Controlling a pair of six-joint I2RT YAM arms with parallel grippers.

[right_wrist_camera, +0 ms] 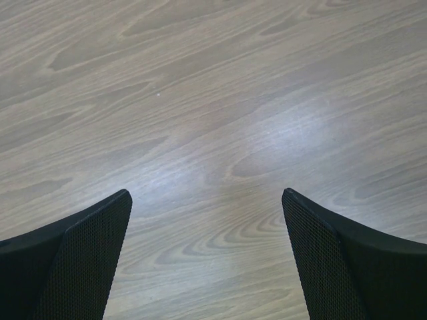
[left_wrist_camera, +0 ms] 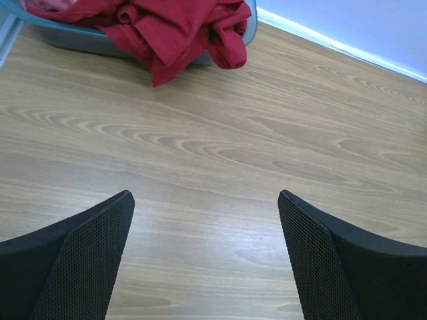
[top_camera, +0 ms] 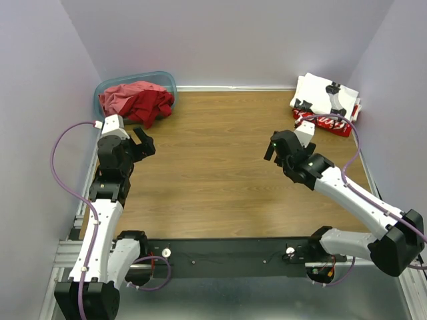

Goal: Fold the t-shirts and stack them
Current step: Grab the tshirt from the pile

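Far left: deep red shirt (top_camera: 152, 105) and paler red shirt (top_camera: 119, 98) heaped in tub (top_camera: 100, 90), not folded.
Left gripper (top_camera: 142, 143) near tub, jaws wide, holding nothing.
Right gripper (top_camera: 270, 148) over surface (top_camera: 213, 180), jaws wide, nothing in them.
Far right: white shirt (top_camera: 325, 93) folded on red lettered shirt (top_camera: 328, 123).
Step looks like: fetch next shirt.
Next move likely needs left jaws to reach tub and pinch deep red cloth.

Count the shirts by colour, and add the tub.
Deep red shirt: 1
Coral shirt: 1
White shirt: 1
Red lettered shirt: 1
Teal tub: 1
Total: 5
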